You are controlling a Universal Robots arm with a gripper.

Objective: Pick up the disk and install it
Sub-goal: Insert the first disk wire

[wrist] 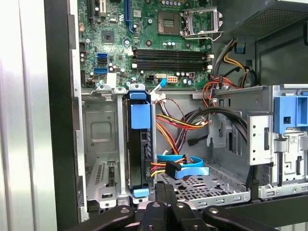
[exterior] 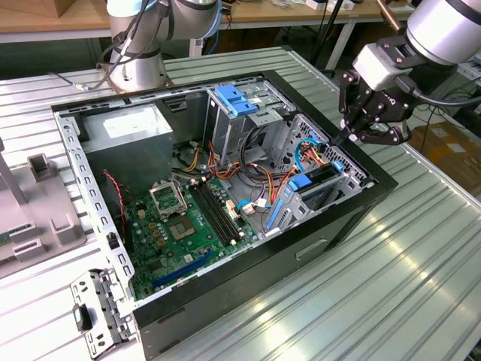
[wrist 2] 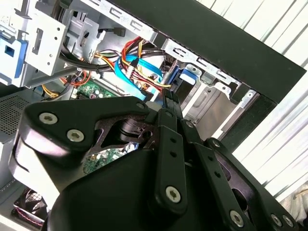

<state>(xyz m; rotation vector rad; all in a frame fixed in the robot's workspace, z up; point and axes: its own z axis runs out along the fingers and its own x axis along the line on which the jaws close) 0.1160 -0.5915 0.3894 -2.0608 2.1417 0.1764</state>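
1. Disk (wrist: 138,144) position: seated on edge in a slot of the drive bay (wrist: 98,139) at the front corner of the computer case (exterior: 361,207). In the first wrist view its blue carrier rail faces the camera and its dark body runs down into the bay. The neighbouring slot of the bay, on the side nearer the case wall, stands vacant.
2. Long axis: in the first wrist view the disk's long axis runs from the motherboard (wrist: 154,43) side of the bay toward the case rim where the gripper sits.
3. Gripper (exterior: 352,137) position: directly above the drive bay at the case rim, fingertips pointing down toward the disk's near end, close to it. Contact cannot be confirmed.
4. Jaw state: the two fingers lie pressed together in both wrist views, with no gap visible and nothing held between them.
5. Cabling: blue and multicoloured cables (wrist: 180,166) lie just beside the disk, on the side away from the vacant slot.
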